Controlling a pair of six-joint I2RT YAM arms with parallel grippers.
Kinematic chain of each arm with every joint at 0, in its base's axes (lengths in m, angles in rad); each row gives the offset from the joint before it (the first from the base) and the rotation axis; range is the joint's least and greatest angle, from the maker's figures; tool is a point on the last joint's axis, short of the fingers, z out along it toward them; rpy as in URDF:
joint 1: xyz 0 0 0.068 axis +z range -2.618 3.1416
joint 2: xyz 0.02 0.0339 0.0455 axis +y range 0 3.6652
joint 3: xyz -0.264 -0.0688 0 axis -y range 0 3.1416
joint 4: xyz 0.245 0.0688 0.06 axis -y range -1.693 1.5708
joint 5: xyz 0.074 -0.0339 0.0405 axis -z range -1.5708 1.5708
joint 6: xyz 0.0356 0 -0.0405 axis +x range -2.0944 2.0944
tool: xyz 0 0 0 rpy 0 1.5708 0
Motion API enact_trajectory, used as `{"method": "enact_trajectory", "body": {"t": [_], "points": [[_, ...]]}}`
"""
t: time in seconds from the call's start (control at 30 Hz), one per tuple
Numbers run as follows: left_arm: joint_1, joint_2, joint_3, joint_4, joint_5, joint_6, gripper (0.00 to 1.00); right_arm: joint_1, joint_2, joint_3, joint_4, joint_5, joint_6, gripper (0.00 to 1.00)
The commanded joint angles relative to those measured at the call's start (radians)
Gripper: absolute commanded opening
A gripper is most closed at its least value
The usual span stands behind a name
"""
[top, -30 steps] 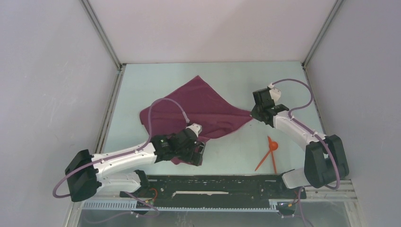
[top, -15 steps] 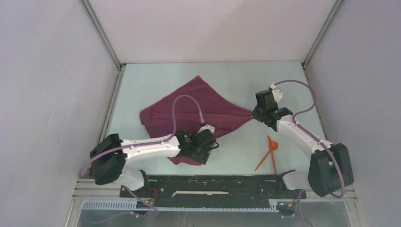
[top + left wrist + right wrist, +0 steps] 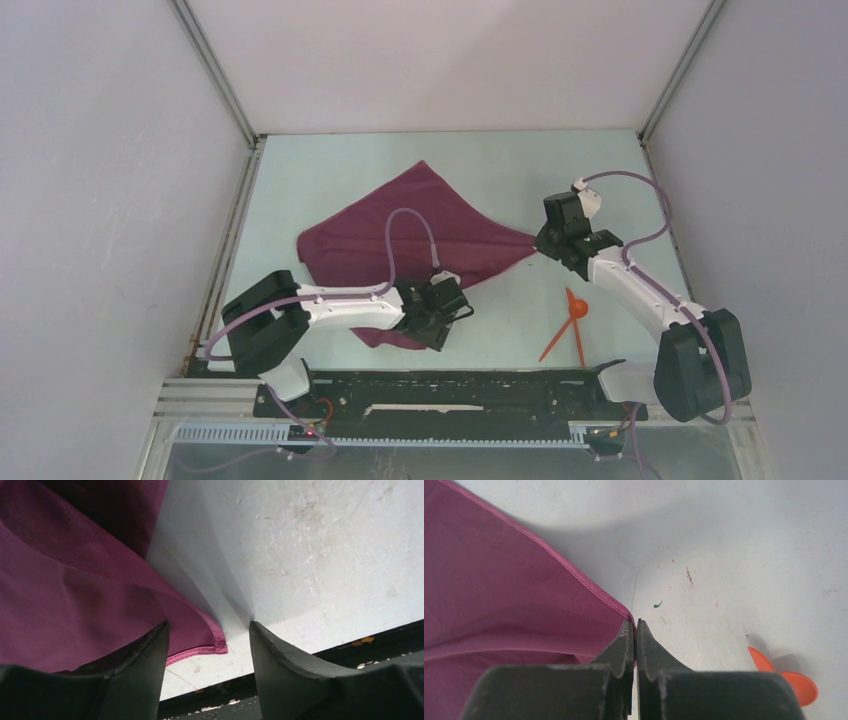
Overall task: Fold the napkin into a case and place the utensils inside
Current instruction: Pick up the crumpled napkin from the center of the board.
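Here, left pincer (image 3: 209, 628) spread astride napkin (image 3: 75, 595) corner; right pincer (image 3: 634, 623) pinching another corner.

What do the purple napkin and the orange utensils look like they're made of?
Napkin: looks like thin woven cloth with a matte finish. It drapes in soft folds and has a stitched hem along its edge. The fibre cannot be told.
Utensils: probably plastic, smooth-looking. They are an even bright orange-red and keep thin, stiff shapes on the table.
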Motion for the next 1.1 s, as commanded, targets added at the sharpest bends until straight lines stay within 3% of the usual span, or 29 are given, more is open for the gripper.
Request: {"method": "enact_trajectory", "body": {"t": [0.0, 0.13, 0.23, 0.33, 0.63, 0.83, 1.07], "points": [[0.011, 0.047, -0.020, 0.067, 0.015, 0.005, 0.60, -0.011, -0.027, -0.013, 0.013, 0.006, -0.017, 0.00], [0.012, 0.070, -0.072, 0.114, 0.003, 0.012, 0.46, -0.013, -0.012, -0.016, 0.028, 0.001, -0.018, 0.00], [0.012, 0.075, -0.099, 0.128, -0.022, 0.029, 0.20, -0.014, -0.003, -0.017, 0.038, -0.014, -0.017, 0.00], [0.012, 0.080, -0.061, 0.041, -0.117, 0.063, 0.02, -0.016, -0.002, -0.016, 0.042, -0.019, -0.015, 0.00], [0.021, -0.103, 0.174, -0.336, -0.767, 0.057, 0.00, -0.066, -0.130, -0.005, 0.060, -0.120, -0.017, 0.00], [0.047, -0.201, 0.328, -0.453, -0.948, 0.135, 0.00, -0.075, -0.233, 0.048, 0.055, -0.173, -0.027, 0.00], [0.048, -0.422, 0.419, -0.360, -1.121, 0.402, 0.00, -0.076, -0.362, 0.184, 0.008, -0.227, -0.066, 0.00]]}}
